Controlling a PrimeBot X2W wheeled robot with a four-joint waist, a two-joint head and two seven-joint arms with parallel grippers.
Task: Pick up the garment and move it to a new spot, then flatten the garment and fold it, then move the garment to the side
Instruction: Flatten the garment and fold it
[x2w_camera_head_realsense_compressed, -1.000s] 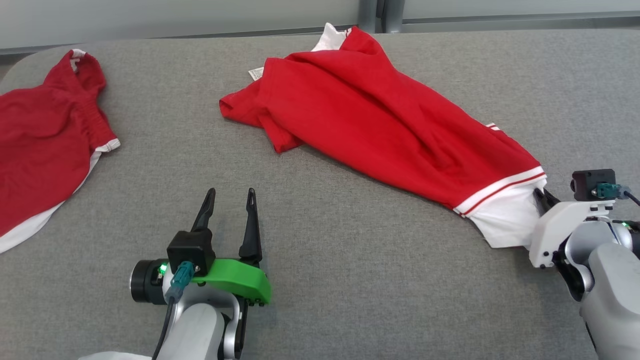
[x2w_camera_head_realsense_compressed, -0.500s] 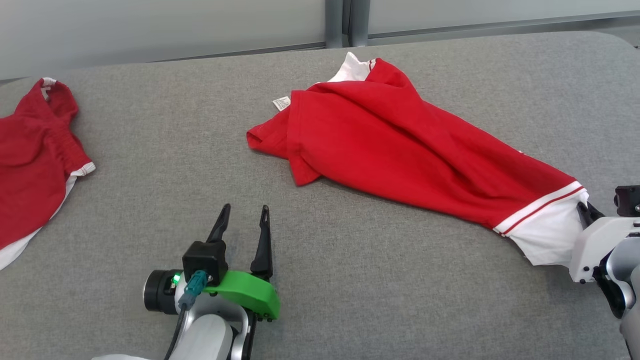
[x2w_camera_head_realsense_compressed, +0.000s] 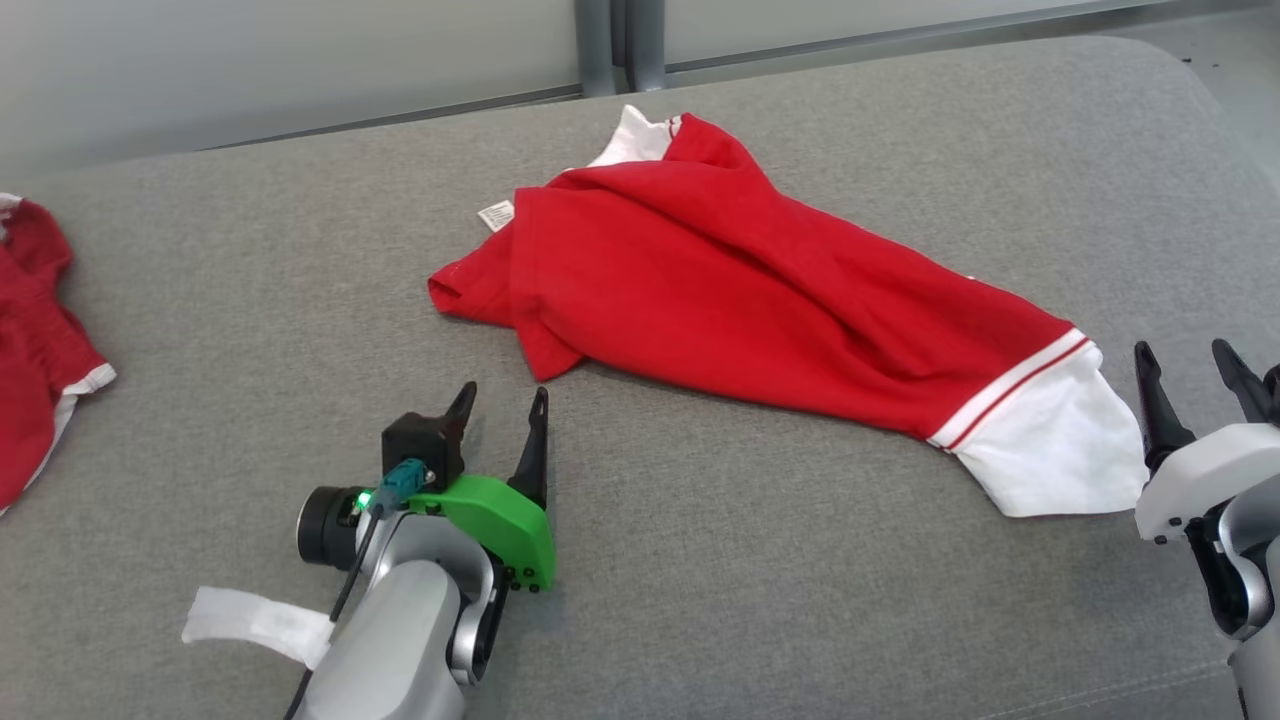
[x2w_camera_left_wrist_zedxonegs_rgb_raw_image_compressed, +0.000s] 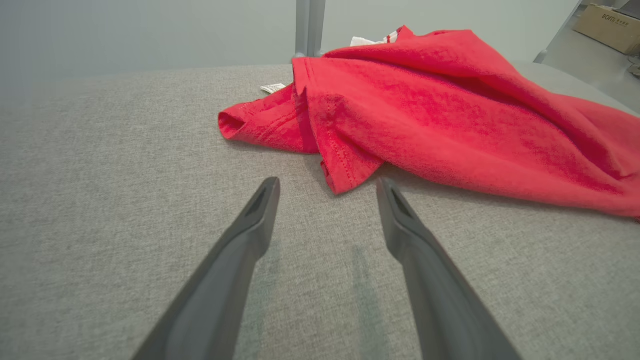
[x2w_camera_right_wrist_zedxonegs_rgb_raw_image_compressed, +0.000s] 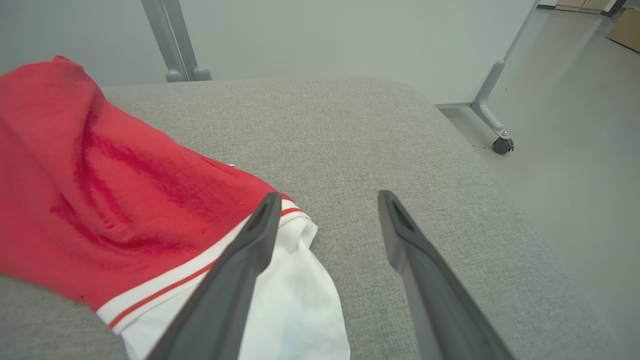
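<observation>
I am holding my left fingers (x2w_camera_head_realsense_compressed: 536, 450) apart, low over the grey table (x2w_camera_head_realsense_compressed: 250, 300), just short of the garment (x2w_camera_head_realsense_compressed: 760, 300). My right fingers (x2w_camera_head_realsense_compressed: 1152, 412) are also standing apart, gripping nothing, beside its white hem. The garment is lying crumpled diagonally mid-table, well apart from another red piece (x2w_camera_head_realsense_compressed: 30, 340) at the far left.

Nothing could be read for certain. A cardboard box (x2w_camera_left_wrist_zedxonegs_rgb_raw_image_compressed: 607, 27), far beyond the left fingers (x2w_camera_left_wrist_zedxonegs_rgb_raw_image_compressed: 240, 250) and off to their right, bore a short dark printed word, too small to make out. The white tag (x2w_camera_left_wrist_zedxonegs_rgb_raw_image_compressed: 272, 88) on the garment (x2w_camera_left_wrist_zedxonegs_rgb_raw_image_compressed: 450, 110), ahead of those fingers, was blurred.
</observation>
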